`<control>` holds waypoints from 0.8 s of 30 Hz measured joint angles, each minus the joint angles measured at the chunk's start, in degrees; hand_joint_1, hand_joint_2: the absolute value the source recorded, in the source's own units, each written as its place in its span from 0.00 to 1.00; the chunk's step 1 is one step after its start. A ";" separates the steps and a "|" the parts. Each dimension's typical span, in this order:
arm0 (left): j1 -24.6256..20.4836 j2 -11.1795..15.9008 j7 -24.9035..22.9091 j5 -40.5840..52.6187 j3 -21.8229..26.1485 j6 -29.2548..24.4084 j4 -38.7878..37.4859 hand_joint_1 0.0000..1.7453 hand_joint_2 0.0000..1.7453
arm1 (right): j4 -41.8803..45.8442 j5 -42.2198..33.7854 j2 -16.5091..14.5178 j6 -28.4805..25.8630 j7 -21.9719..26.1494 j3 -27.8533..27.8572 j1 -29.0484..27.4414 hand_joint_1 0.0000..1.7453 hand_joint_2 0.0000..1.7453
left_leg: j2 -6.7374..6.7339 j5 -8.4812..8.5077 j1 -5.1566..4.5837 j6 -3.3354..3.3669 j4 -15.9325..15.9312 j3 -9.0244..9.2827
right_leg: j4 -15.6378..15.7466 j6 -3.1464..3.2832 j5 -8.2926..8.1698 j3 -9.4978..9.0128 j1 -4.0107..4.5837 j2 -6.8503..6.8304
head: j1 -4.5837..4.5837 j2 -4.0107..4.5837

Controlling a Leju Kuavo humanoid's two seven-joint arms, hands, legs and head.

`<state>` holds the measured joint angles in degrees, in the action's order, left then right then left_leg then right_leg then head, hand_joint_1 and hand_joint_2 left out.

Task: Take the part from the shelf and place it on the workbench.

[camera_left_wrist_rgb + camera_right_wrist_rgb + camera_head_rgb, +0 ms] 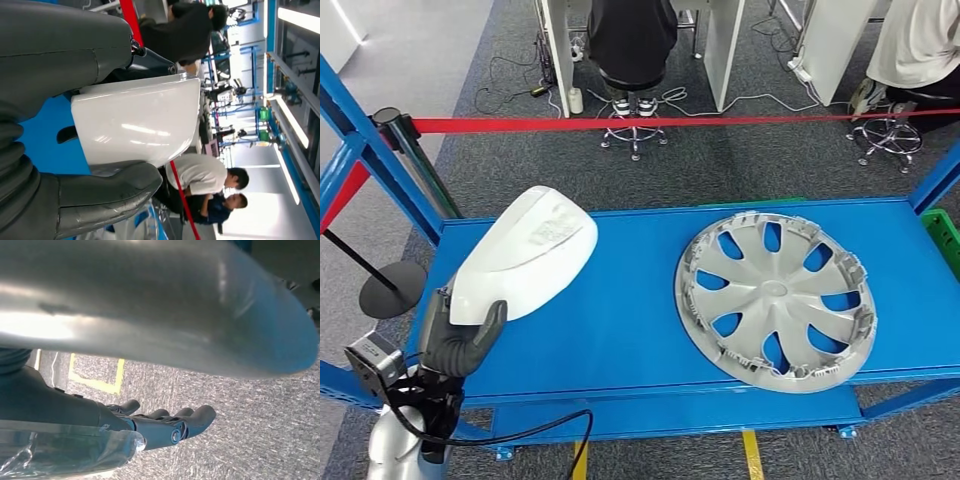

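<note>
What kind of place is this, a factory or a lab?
Probably a workshop-style test hall. A blue metal shelf carries car parts: a silver wheel cover and a white mirror housing gripped by the robot's left hand. A red barrier tape fences it from seated people.

A silver wheel cover [775,300] lies flat, well to the right. Behind, a red barrier tape [637,123] stretches across grey carpet. A person in black [632,38] sits on a stool [635,118] at white desks; another person in white [916,45] sits far right
</note>
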<state>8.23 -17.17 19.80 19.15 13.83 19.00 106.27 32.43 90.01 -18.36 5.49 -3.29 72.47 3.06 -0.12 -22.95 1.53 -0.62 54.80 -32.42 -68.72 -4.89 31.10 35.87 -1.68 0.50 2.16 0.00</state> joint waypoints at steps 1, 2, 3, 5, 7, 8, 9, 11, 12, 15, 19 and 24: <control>-0.01 0.02 -0.04 0.00 -0.21 0.01 -0.20 1.00 1.00 | 0.07 0.00 -0.01 -0.01 0.01 0.02 0.02 0.00 0.00 | 0.03 -0.06 0.22 -0.48 0.50 -0.29 | 3.85 -0.46 -1.58 -2.03 -0.27 0.01 | -0.01 0.00; -0.03 0.06 -0.08 -0.04 -0.44 0.02 -0.36 1.00 1.00 | 0.09 0.00 -0.11 0.01 0.03 0.04 0.04 0.00 0.00 | 0.11 -0.17 0.32 -1.04 1.12 -0.67 | 7.02 -0.68 -2.69 -3.62 -0.45 0.26 | -0.12 0.00; -0.05 0.14 -0.09 -0.13 -0.72 0.03 -0.48 1.00 1.00 | 0.12 0.00 -0.19 0.03 0.04 0.05 0.06 0.00 0.00 | 0.20 -0.17 0.29 -1.54 1.69 -1.09 | 8.92 -0.41 -3.25 -4.53 -0.57 0.53 | -0.12 0.00; -0.08 0.32 -0.01 -0.32 -1.29 0.04 -0.72 1.00 1.00 | 0.17 0.00 -0.35 0.07 0.08 0.08 0.10 0.00 0.00 | 0.35 0.32 0.12 -2.24 2.19 -1.76 | 9.06 0.94 -3.49 -4.22 -0.43 1.06 | 0.08 0.00; -0.09 0.46 0.09 -0.40 -1.66 0.04 -1.05 1.00 1.00 | 0.24 0.00 -0.33 0.10 0.08 0.14 0.11 0.00 0.00 | 0.33 0.55 0.27 -2.58 2.19 -2.27 | 8.61 2.28 -4.10 -3.37 -0.26 1.04 | 0.40 0.00; -0.09 0.50 0.13 -0.40 -1.83 0.04 -1.22 1.00 1.00 | 0.25 0.00 -0.34 0.11 0.08 0.16 0.11 0.00 0.00 | 0.29 -0.38 0.34 -2.68 2.93 -2.74 | 8.54 2.81 -4.45 -2.93 -0.19 0.99 | 0.46 0.00; -0.11 0.54 0.20 -0.42 -2.04 0.04 -1.39 1.00 1.00 | 0.25 0.00 -0.34 0.16 0.12 0.18 0.11 0.00 0.00 | 0.25 -2.27 0.33 -2.71 4.92 -3.61 | 8.54 3.32 -4.86 -2.40 -0.15 0.90 | 0.54 0.00; -0.13 0.63 0.34 -0.46 -2.45 0.04 -1.79 1.00 1.00 | 0.25 -0.04 -0.35 0.38 0.33 0.20 0.11 0.00 0.00 | 0.22 -7.53 0.11 -2.58 12.22 -6.23 | 8.55 4.00 -5.74 -1.19 0.11 0.67 | 0.69 0.00; -0.14 0.68 0.40 -0.49 -2.60 0.04 -2.04 1.00 1.00 | 0.25 -0.12 -0.35 0.55 0.55 0.22 0.10 0.00 0.00 | 0.22 -9.67 -0.02 -2.44 16.02 -7.39 | 8.55 4.15 -6.20 -0.52 0.29 0.57 | 0.74 0.00; -0.14 0.77 0.44 -0.51 -2.86 0.04 -2.70 1.00 1.00 | 0.25 -0.37 -0.35 0.89 1.18 0.25 0.09 0.00 0.00 | 0.22 -10.05 -0.46 -1.50 16.51 -5.23 | 8.54 4.15 -7.61 1.29 0.80 0.47 | 0.76 0.00; -0.41 0.83 0.60 -0.67 -3.56 -0.03 -2.99 1.00 1.00 | 0.26 -0.55 -0.38 1.17 1.54 0.27 0.10 0.00 0.00 | 0.21 -6.75 -1.47 -0.20 2.82 3.76 | 8.67 3.36 -9.54 2.70 1.09 0.42 | 0.70 0.00; 0.00 0.95 1.25 -1.69 -3.80 -0.87 -3.32 1.00 1.00 | -0.14 -1.10 -0.36 3.72 2.44 0.33 0.07 0.00 0.00 | 0.03 -4.17 -1.59 0.92 1.61 2.57 | 8.19 1.71 -8.75 3.48 0.81 0.15 | 0.56 0.00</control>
<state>8.23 -16.22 21.04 17.46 10.02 18.12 102.96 32.29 88.90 -18.71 9.21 -0.85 72.79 3.13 -0.09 -27.12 -0.06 0.30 56.41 -29.85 -60.53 -3.18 22.35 39.34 -0.87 0.65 2.72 0.00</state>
